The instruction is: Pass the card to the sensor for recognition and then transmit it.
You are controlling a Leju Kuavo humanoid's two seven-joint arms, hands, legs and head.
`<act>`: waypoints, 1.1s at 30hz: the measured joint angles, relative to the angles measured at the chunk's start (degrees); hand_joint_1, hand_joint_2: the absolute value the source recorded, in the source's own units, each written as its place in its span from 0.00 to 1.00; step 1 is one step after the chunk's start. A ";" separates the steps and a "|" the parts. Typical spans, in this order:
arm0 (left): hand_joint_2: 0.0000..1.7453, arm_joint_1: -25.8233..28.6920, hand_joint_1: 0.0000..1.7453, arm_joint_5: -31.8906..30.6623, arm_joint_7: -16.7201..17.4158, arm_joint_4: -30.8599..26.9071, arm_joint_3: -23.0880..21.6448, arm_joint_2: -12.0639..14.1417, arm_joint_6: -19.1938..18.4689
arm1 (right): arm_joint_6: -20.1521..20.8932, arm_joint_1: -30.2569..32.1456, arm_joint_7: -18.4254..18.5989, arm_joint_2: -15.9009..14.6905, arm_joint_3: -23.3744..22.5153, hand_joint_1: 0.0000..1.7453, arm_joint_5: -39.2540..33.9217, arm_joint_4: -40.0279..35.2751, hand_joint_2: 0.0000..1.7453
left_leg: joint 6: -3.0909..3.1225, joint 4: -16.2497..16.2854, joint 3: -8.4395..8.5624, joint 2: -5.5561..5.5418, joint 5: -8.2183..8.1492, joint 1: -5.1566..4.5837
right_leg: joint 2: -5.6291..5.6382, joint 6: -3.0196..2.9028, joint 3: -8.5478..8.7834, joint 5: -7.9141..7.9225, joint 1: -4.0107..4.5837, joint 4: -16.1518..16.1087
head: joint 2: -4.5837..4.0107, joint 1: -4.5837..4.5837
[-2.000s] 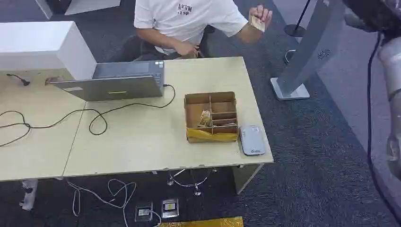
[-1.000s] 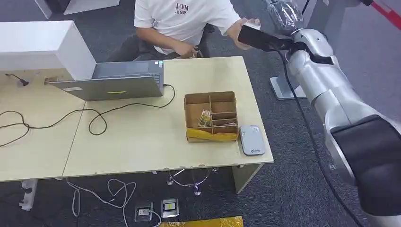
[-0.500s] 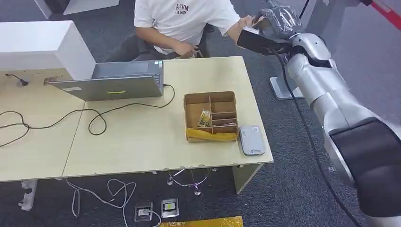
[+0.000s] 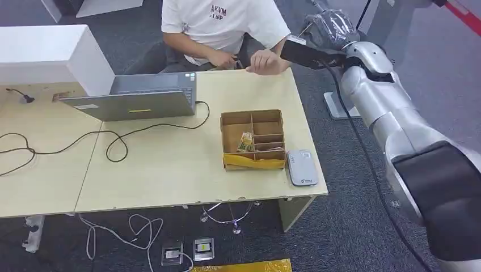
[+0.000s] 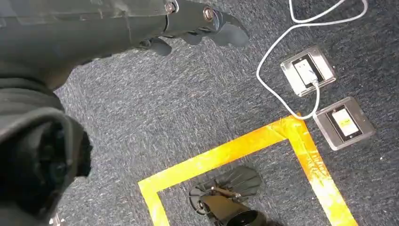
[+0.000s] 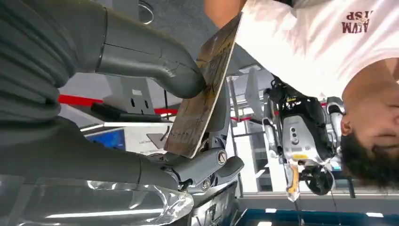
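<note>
While the right hand (image 4: 332,28) reaches to the upper right of the head view, its thumb and fingers (image 6: 207,165) pinch the card (image 6: 204,89) by its faces, leaving it free to meet the reader (image 4: 301,167) at the table (image 4: 164,170) edge. Hanging over carpet, the left hand (image 5: 188,28) holds nothing, fingers loosely apart.

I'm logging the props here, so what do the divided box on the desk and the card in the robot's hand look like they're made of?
Divided box: looks like brown corrugated cardboard, matte, with thin slotted partitions and yellow tape along its front.
Card, pinched by the right hand: thin, stiff and flat, with a worn brownish printed face; plastic or laminated paper, hard to say.
</note>
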 joint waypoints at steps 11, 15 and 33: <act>0.00 0.12 0.00 2.72 0.48 0.00 0.00 -0.54 0.44 | 0.76 3.17 0.59 -0.04 0.04 1.00 -3.15 0.00 1.00 | 0.00 0.01 0.00 0.01 0.00 0.00 | 0.01 0.00 -0.05 0.00 0.00 -0.01 | 0.00 0.00; 0.00 0.26 0.00 3.76 1.33 0.00 0.00 -0.90 0.46 | 0.33 5.95 1.38 -1.66 -0.24 1.00 -6.52 -0.90 1.00 | 0.00 0.02 0.01 0.01 0.00 0.00 | -0.02 0.00 -0.03 0.00 0.01 -0.03 | 0.00 0.02; 0.00 0.56 0.00 4.65 2.19 0.02 -0.04 -1.14 0.92 | 0.33 25.54 9.16 -11.91 -6.47 1.00 -11.58 -13.91 1.00 | -0.01 0.03 -0.06 0.09 -0.06 0.02 | 0.04 0.00 -0.09 0.00 0.02 -0.03 | 0.00 0.00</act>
